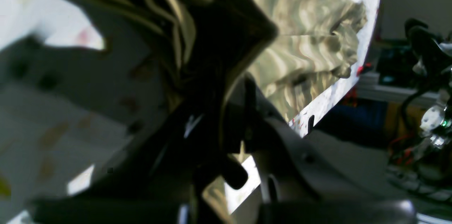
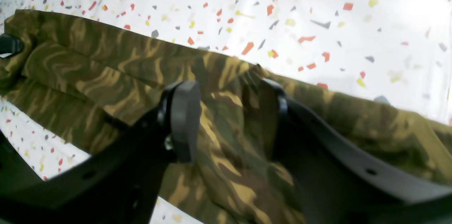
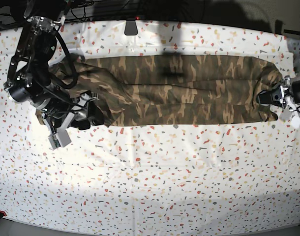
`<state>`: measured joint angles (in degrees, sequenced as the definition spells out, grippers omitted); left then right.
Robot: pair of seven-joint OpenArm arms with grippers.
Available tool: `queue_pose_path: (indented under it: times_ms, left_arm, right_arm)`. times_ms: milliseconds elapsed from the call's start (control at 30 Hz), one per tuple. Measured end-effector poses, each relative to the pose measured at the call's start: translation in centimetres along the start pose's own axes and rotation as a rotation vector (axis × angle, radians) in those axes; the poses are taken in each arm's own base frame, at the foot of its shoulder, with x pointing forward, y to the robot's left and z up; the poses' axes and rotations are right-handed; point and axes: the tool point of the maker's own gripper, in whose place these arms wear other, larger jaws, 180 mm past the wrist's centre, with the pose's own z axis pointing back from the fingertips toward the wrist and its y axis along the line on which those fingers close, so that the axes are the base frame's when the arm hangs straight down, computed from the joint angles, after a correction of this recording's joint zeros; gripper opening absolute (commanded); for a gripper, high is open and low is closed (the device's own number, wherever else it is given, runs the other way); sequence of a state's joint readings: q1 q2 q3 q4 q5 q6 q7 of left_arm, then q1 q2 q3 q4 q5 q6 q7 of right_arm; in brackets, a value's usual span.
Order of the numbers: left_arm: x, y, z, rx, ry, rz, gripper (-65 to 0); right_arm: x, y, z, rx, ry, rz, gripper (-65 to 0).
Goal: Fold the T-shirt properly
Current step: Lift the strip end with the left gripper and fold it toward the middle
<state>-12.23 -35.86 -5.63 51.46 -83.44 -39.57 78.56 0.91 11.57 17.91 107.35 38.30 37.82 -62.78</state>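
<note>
T-shirt (image 3: 179,91) lies in a long folded band across the speckled cloth (image 3: 150,167) on the bench. Left gripper (image 3: 266,97) is clamped on the shirt's end at base-view right. Right gripper (image 2: 229,118) has jaws apart, hovering above bunched fabric at the opposite end.
</note>
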Motion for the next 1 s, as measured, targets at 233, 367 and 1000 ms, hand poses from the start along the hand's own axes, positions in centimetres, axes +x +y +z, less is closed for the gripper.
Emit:
queue_pose_path:
  times_ms: [233,367,1000]
  left_arm:
    - [1.7,-5.0,-2.3,-0.083,-0.001,-0.142,-65.0]
    - [2.9,-7.5,-3.8,-0.086,-0.048,-0.209,-65.0]
    - [-1.5,-16.8,-12.9,-0.181,-0.131,-0.287,-65.0]
  right_arm:
    - [1.4,0.0,0.0,0.0,-0.072,0.001,-37.4]
    - [1.5,0.0,0.0,-0.001,-0.075,0.003,-37.4]
    - [2.7,-0.2,0.0,-0.005,-0.099,0.016,-37.4]
